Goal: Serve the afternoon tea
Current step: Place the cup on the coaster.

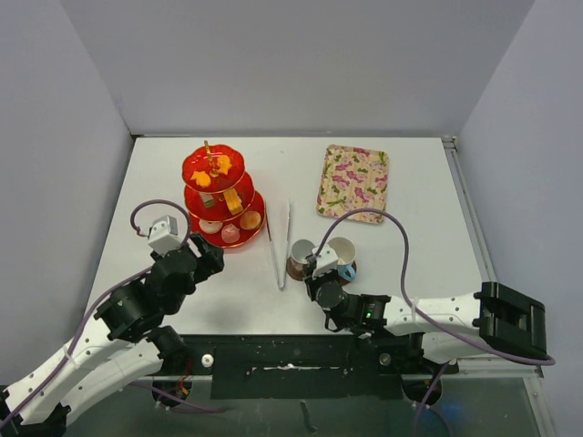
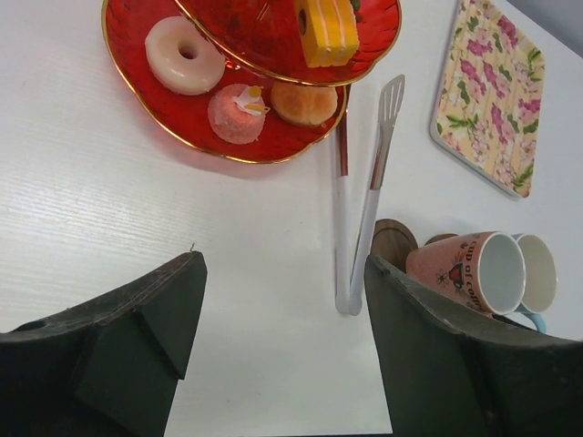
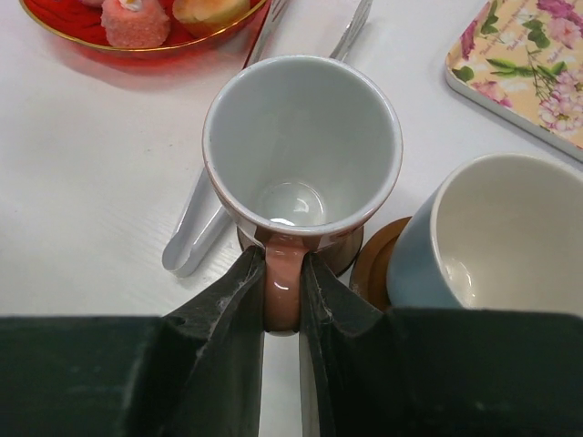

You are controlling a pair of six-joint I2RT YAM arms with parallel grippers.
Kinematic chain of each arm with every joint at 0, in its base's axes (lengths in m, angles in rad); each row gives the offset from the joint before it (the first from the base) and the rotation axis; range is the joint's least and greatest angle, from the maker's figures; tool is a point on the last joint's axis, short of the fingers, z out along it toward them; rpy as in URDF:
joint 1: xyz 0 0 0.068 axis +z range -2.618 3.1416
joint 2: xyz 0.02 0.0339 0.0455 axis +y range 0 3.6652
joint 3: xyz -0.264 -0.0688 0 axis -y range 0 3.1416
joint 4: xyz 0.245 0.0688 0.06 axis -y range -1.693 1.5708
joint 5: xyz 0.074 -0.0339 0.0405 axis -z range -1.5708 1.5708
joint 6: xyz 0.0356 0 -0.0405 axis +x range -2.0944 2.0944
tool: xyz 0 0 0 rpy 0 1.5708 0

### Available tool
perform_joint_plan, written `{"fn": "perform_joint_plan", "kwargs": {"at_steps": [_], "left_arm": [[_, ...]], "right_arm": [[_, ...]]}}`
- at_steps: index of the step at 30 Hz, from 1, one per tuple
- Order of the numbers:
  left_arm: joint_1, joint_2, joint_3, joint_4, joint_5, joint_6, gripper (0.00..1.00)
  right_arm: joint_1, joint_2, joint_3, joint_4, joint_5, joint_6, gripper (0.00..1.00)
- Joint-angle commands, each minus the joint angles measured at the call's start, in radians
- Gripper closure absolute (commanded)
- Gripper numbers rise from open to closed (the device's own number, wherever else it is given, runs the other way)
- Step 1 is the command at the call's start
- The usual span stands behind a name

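I make out only part of a print on the pink cup (image 2: pixel 454 266): roughly "ind of c".

A red translucent three-tier stand (image 2: pixel 173 105) is carrying colourful cakes (image 2: pixel 235 114); pink cup (image 3: pixel 301 137) is held above its brown saucer and light-blue cup (image 3: pixel 496 246) is sitting on another.

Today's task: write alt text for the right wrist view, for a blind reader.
The right gripper pinches the handle of an empty pink cup. A light-blue cup stands to its right; white tongs, a red stand and a floral tray lie beyond.
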Motion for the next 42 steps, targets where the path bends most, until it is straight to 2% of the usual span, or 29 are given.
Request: {"fn": "perform_joint_plan", "kwargs": {"at_steps": [1,22,27,37,42], "left_arm": [[-0.002,-0.013,0.007,0.034,-0.029,0.006,0.3],[-0.001,-0.003,0.01,0.034,-0.008,0.006,0.3],[-0.001,-0.006,0.012,0.024,-0.005,0.005,0.3],[-0.001,-0.02,0.001,0.014,-0.016,-0.002,0.3],[-0.001,-0.012,0.014,0.0,-0.017,0.006,0.3]], "right_arm": [[-0.039,-0.008,0.015,0.08,-0.015,0.046,1.0],[-0.106,0.178,0.014,0.234,-0.106,0.041,1.0],[-0.108,0.22,0.036,0.201,-0.122,0.059,0.99],[-0.105,0.163,0.05,0.079,-0.1,0.087,0.74],[-0.103,0.122,0.049,0.035,-0.099,0.092,0.52]]}}
